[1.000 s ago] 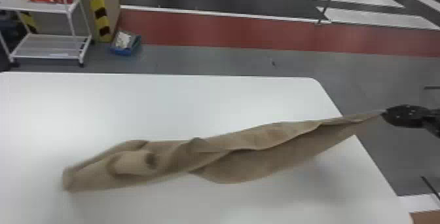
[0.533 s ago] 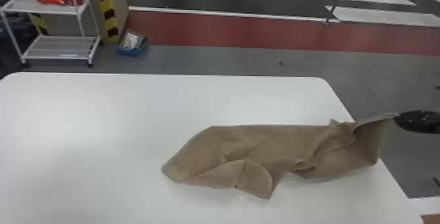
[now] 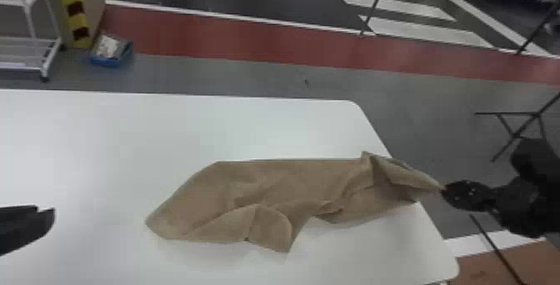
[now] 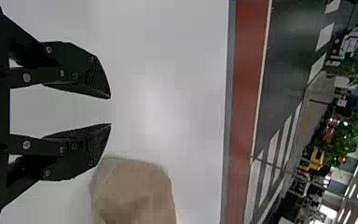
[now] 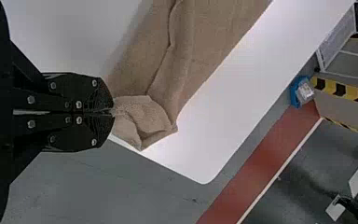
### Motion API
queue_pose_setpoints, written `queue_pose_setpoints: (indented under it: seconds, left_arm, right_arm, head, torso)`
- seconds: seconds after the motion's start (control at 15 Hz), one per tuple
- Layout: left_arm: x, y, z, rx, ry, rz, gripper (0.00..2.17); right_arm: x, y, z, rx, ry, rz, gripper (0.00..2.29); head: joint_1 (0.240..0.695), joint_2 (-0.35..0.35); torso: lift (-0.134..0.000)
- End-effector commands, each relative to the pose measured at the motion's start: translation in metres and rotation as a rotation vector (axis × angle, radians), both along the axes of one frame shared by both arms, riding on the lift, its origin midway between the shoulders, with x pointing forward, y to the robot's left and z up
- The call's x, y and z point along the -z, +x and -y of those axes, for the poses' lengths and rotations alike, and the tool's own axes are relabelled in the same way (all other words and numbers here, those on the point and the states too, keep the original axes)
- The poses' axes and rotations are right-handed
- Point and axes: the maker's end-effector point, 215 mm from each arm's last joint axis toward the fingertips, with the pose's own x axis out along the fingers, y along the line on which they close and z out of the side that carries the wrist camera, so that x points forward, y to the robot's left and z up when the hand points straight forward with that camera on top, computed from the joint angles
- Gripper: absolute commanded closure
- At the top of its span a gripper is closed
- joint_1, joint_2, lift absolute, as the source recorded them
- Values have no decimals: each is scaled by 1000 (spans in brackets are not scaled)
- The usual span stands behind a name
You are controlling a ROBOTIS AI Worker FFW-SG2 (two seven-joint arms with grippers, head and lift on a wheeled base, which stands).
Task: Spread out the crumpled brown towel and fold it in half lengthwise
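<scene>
Brown, crumpled cloth towel (image 3: 266, 188) lies across the right part of my white, round-cornered desk (image 3: 125, 138), creased and partly doubled over itself. Its right end extends past the desk's side edge, pinched between the closed, flat black fingers of my right tool (image 3: 444, 190). My left black tool (image 3: 46, 215) is over the desk, left of the towel and apart from it, fingers parted

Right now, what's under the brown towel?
Mostly the white table; the brown towel's right end, gripped by the right gripper, extends past the table edge, above grey floor. Whatever the towel covers can't be seen.
</scene>
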Motion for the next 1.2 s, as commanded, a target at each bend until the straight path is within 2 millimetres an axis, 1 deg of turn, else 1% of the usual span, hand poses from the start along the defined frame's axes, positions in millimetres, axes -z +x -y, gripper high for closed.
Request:
queue_pose_setpoints:
  seconds: [0.0, 0.07, 0.2, 0.27, 0.33, 0.47, 0.53, 0.67, 0.73, 0.87, 0.93, 1.0, 1.13]
  left_arm:
    - [9, -5, 58, 84, -15, -12, 198]
    - [12, -6, 79, 114, -18, -17, 198]
    - [15, -11, 115, 176, -14, -22, 201]
    - [18, -13, 127, 197, -11, -26, 201]
    - [21, -15, 137, 215, -7, -32, 201]
    - [21, -23, 162, 249, -17, -32, 201]
    - [18, -24, 177, 267, -22, -20, 211]
    - [18, -17, 209, 299, 5, 25, 215]
    - [19, -12, 221, 309, 11, 31, 215]
    - [24, 0, 241, 324, 22, 48, 218]
    - [30, 4, 245, 328, 44, 48, 218]
    - [32, 6, 254, 346, 54, 62, 218]
    - [40, 9, 264, 371, 67, 62, 218]
  right_arm:
    - [24, -32, -8, -49, -69, -54, 1389]
    - [31, -42, -9, -46, -62, -67, 1389]
    - [42, -53, -10, -36, -47, -89, 1389]
    - [45, -56, -12, -39, -45, -94, 1389]
    - [47, -58, -14, -41, -40, -96, 1389]
    - [50, -58, -18, -43, -31, -96, 1389]
    - [51, -57, -24, -50, -27, -95, 1389]
    - [52, -55, -35, -62, -23, -91, 1389]
    - [52, -54, -38, -65, -24, -90, 1389]
    - [53, -57, -40, -64, -24, -94, 1389]
    - [54, -60, -39, -62, -26, -100, 1389]
    - [55, -63, -38, -57, -26, -103, 1389]
    - [57, -67, -37, -52, -25, -109, 1389]
  head:
    - [695, -350]
    - [695, -350]
    - [695, -350]
    - [695, -350]
    - [695, -350]
    - [695, -350]
    - [695, -350]
    - [695, -350]
    - [695, -350]
    - [695, -350]
    - [695, -350]
    - [695, -350]
    - [695, -350]
  torso:
    - [-125]
    - [-125]
    - [-125]
    - [-125]
    - [-125]
    - [-125]
    - [-125]
    - [-125]
    - [-125]
    - [-125]
    - [-125]
    - [-125]
    - [-125]
